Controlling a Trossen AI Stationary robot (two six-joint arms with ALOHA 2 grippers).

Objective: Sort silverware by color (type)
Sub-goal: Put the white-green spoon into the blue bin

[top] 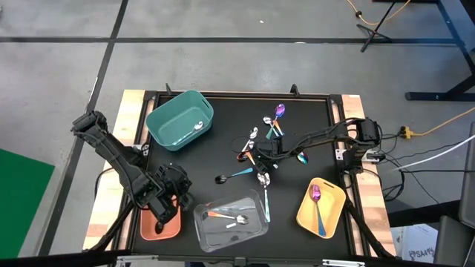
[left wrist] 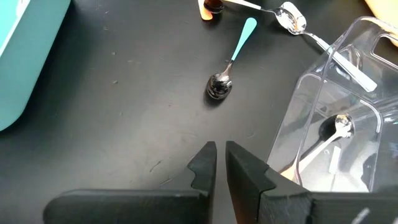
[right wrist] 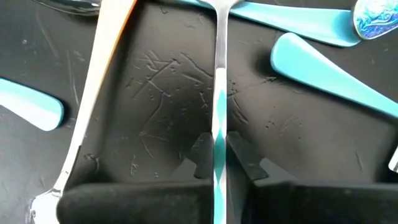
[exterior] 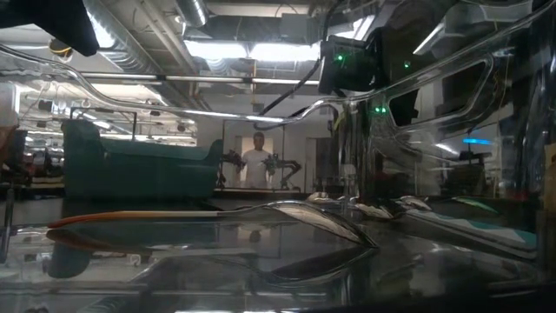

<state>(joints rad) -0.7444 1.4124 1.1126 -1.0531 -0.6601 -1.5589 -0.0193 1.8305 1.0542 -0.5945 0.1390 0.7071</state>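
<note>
Several spoons lie in a loose pile point(top: 263, 144) on the black mat's middle: a purple-bowled one point(top: 280, 111), a black-bowled one with a teal handle point(top: 230, 176), and silver ones. My right gripper point(top: 272, 148) is down in the pile, shut on a silver spoon point(right wrist: 219, 74). My left gripper point(left wrist: 221, 155) is shut and empty over the salmon bin point(top: 159, 222); the black-bowled spoon point(left wrist: 227, 71) lies ahead of it. The teal bin point(top: 179, 119) holds a silver spoon, the clear bin point(top: 231, 219) an orange-handled one, and the yellow bin point(top: 320, 208) a purple-bowled one. My right gripper pinches the silver spoon's thin handle point(right wrist: 219, 134) between its two fingers point(right wrist: 201, 155), coming from above and pointing down, the fingers across the handle. The bowl end runs away from the fingers. Whether the spoon is off the mat, I cannot tell.
An orange-handled spoon point(right wrist: 102, 68) and teal handles point(right wrist: 323, 68) lie close on either side of the held spoon. The clear bin's wall point(left wrist: 323, 106) stands just beside my left gripper. A person point(exterior: 258, 161) stands far behind the table.
</note>
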